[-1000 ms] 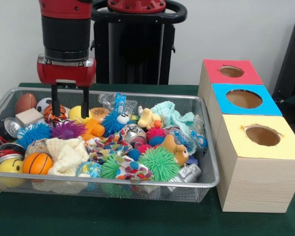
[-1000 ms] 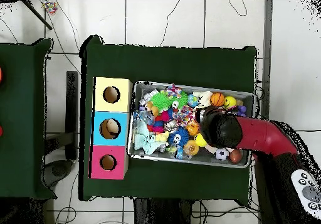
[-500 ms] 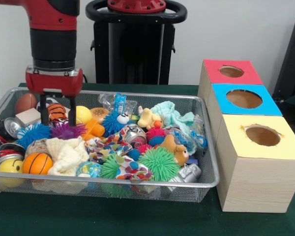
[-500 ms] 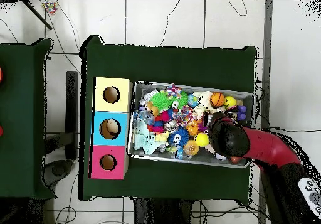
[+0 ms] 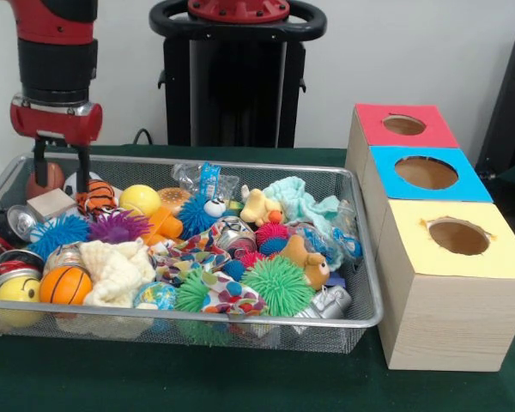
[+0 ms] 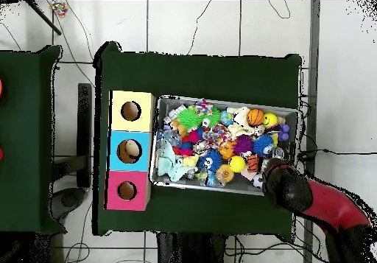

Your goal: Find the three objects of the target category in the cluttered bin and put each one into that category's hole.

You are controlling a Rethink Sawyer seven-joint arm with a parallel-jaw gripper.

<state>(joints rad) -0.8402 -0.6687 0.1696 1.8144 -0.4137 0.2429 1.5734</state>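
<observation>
From the front, the tool [image 5: 60, 163] hangs at the far left corner of the bin [image 5: 373, 292]. Its two black fingers [image 5: 39, 160] point down with a gap between them and nothing in the gap, so it is let go and empty. Right at the tips sits the brown football [image 5: 45, 178]. Just beside that are the wood block [image 5: 51, 204] and the tiger ball [image 5: 96, 196]. Which kind of toy is wanted is not clear, so I cannot tell which three toys count. The balls look like a fair guess. If so, they are all in the bin and none is in a hole.

What could go wrong? The fingers are very near the wire rim. If they go down a bit off, they may hit the rim or the wall. The football is round and smooth, so it could slip out or roll away. The block is so close that the fingers may catch it too.

From above, the arm [image 6: 324, 208] reaches to the bin corner farthest from the boxes [image 6: 130, 149]. The fingers are hidden under it. The three holes are well apart from here, right across the bin. A loosely held toy could drop into the pile on the way over. A ball could also go in the wrong colour hole.
</observation>
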